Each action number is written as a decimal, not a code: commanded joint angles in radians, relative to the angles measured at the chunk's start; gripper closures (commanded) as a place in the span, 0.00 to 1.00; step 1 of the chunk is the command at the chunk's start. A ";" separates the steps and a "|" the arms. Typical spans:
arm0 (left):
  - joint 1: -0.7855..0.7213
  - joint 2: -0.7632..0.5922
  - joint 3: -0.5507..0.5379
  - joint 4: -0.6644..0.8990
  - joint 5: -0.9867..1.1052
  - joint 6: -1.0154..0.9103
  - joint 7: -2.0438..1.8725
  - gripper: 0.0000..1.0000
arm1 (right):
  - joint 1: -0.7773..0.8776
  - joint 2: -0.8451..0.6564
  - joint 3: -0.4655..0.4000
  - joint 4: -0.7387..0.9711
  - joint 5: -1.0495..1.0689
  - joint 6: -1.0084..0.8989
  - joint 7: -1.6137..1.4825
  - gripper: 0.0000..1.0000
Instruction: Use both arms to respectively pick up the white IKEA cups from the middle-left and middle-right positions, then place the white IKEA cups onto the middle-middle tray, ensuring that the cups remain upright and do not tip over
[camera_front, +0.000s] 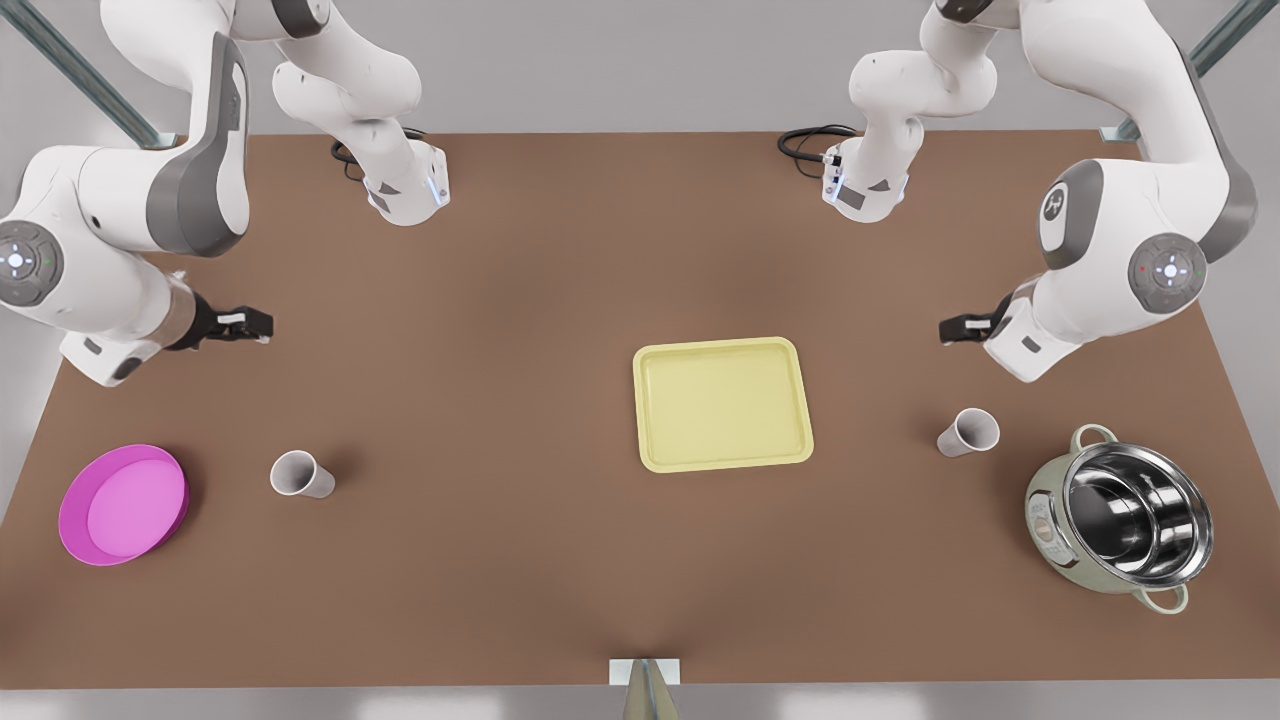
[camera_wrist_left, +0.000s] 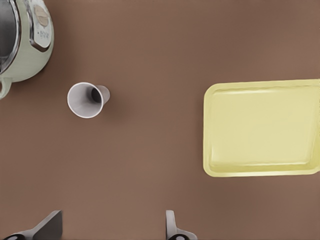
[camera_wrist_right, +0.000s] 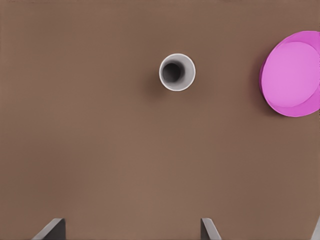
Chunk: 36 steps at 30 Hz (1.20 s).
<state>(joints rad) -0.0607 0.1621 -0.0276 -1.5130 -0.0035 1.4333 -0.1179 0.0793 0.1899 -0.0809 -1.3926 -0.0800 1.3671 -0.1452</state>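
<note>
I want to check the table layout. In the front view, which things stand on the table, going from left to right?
Magenta plate → white cup → yellow tray → second white cup → steel pot.

Two white tapered cups stand upright on the brown table: one (camera_front: 300, 474) at the front view's left, one (camera_front: 968, 432) right. Pale-yellow rimmed tray (camera_front: 722, 403) lies between, empty.
</note>
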 joint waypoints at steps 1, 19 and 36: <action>-0.001 -0.001 0.000 0.000 0.000 0.070 -0.040 0.00 | -0.004 0.000 0.000 0.000 0.006 0.073 -0.082 0.00; 0.170 0.323 0.123 -0.191 -0.020 0.598 0.167 0.00 | -0.191 0.520 -0.005 0.060 0.172 0.664 -0.203 0.00; 0.167 0.386 0.120 -0.260 -0.070 0.636 0.159 0.79 | -0.201 0.522 -0.006 -0.134 0.197 0.807 -0.297 0.00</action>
<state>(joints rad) 0.1060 0.5484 0.0916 -1.7735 -0.0445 2.0607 0.0071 -0.1206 0.7123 -0.0874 -1.5270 0.1148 2.1369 -0.3588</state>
